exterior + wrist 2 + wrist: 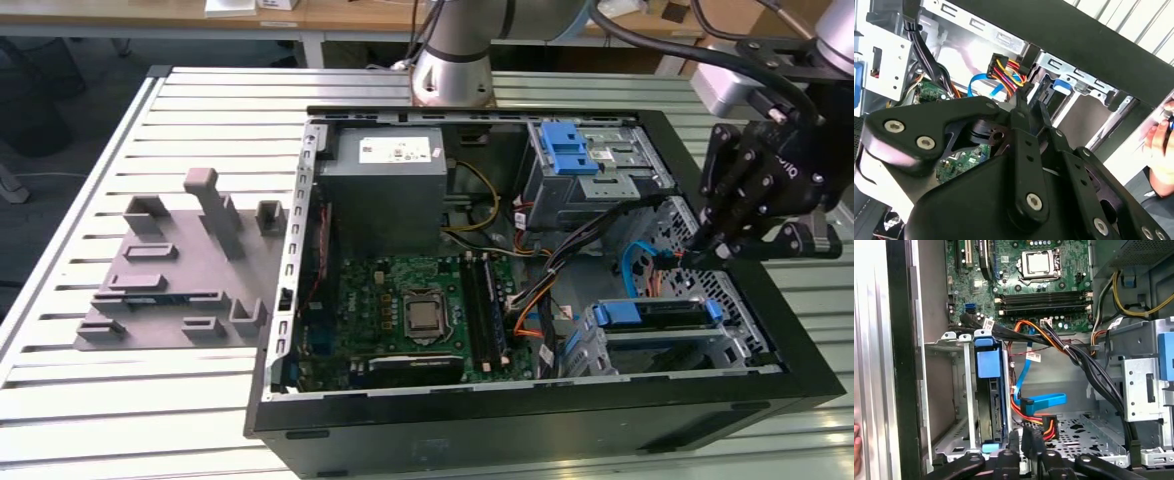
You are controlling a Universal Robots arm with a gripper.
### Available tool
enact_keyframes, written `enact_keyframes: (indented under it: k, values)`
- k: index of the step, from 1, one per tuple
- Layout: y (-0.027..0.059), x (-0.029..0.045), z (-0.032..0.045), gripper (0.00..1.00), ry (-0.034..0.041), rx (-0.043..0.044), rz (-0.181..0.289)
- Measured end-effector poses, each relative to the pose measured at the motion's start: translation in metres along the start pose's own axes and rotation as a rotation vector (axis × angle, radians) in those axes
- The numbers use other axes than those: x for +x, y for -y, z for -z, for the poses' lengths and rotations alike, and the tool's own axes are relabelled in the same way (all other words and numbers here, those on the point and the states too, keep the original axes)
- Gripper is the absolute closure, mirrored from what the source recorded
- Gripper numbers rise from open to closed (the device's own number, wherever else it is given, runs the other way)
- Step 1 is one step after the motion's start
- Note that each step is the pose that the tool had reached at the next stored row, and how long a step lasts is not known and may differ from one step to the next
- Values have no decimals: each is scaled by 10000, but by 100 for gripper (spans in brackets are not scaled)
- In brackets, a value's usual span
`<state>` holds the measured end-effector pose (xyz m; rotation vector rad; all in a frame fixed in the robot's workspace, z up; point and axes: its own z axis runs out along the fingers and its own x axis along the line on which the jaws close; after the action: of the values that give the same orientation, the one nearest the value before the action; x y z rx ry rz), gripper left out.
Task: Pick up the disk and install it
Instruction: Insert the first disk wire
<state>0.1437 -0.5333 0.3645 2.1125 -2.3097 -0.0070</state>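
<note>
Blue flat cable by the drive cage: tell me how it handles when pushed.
Probably floppy: the blue flat cable is a thin ribbon that bends in mid-air. Likely light, so it should give way readily. It may snag, since it runs close to the black wire bundle.

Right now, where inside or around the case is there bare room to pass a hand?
Bare slatted table flanks the grey fixture. Inside the case, it is crowded: cables cross between motherboard and drive cage, where the gripper hovers.
</note>
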Motion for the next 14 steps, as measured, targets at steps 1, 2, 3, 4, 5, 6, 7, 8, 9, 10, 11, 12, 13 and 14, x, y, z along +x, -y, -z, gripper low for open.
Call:
enact_keyframes:
  k: [1,2,3,4,5,6,7,8,9,10,11,12,13,14]
  values:
    - [1,-6,-4,75,-7,-9,-41]
    - [2,-14,-9,75,-10,-25,-75]
    - [3,-24,-15,75,-13,-46,-106]
    - [4,-33,-20,75,-15,-70,-137]
    - [6,-43,-25,75,-18,-94,-167]
    - [7,-51,-30,75,-21,-114,-198]
    - [7,-61,-36,75,-29,-133,-229]
    - [9,-71,-41,75,-40,-140,-250]
    - [9,-81,-46,75,-53,-143,-274]
    - [10,-89,-51,75,-72,-147,-299]
    - [11,-96,-57,75,-92,-149,-319]
    - [12,-101,-62,75,-110,-151,-334]
    - [12,-104,-67,75,-128,-151,-348]
    - [12,-105,-73,75,-149,-150,-361]
